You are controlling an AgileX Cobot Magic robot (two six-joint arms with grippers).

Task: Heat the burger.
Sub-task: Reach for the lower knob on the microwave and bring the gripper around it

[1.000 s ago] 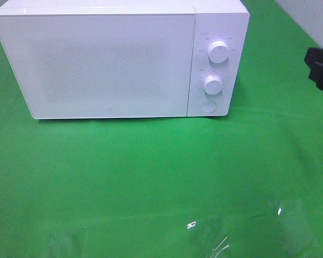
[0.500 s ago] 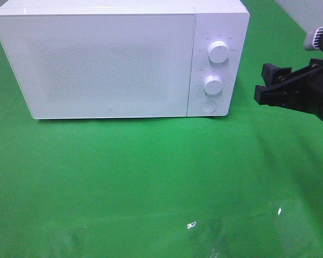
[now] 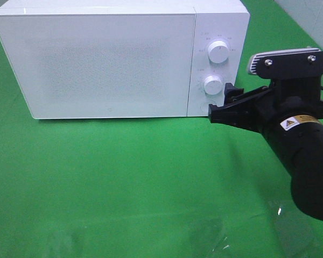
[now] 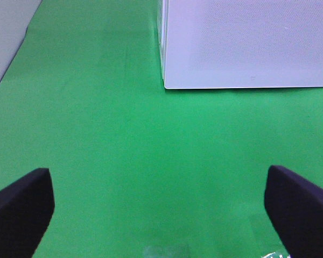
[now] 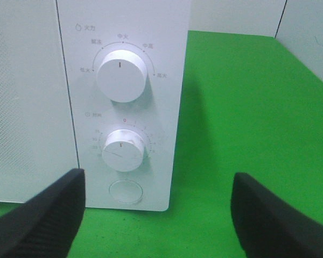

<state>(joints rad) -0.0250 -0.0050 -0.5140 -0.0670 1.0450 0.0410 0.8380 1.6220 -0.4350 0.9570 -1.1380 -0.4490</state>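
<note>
Right now my right gripper (image 3: 220, 103) sits at the right-middle of the overhead frame, jaws spread wide and holding nothing, its tips just beside the lower corner of the control panel on the white microwave (image 3: 113, 59). I judge that I am lined up this way to reach the round button (image 5: 124, 191) under the two knobs, since it lies straight ahead between my fingers (image 5: 37, 220) in the wrist view; that button looks like the door release, though I cannot be sure. The upper knob (image 5: 121, 76) and lower knob (image 5: 123, 150) are untouched and apart from me. The door (image 3: 97, 59) fills the upper left of the frame and is shut, and its speckled face lets nothing show through. The burger is in none of the views, so I cannot tell whether it is inside the oven or somewhere off frame. My left gripper (image 4: 159, 209) hangs wide and empty above the bare green cloth (image 3: 124, 177) near the door's hinge-side corner, out of the way, probably so it is clear of the door.
</note>
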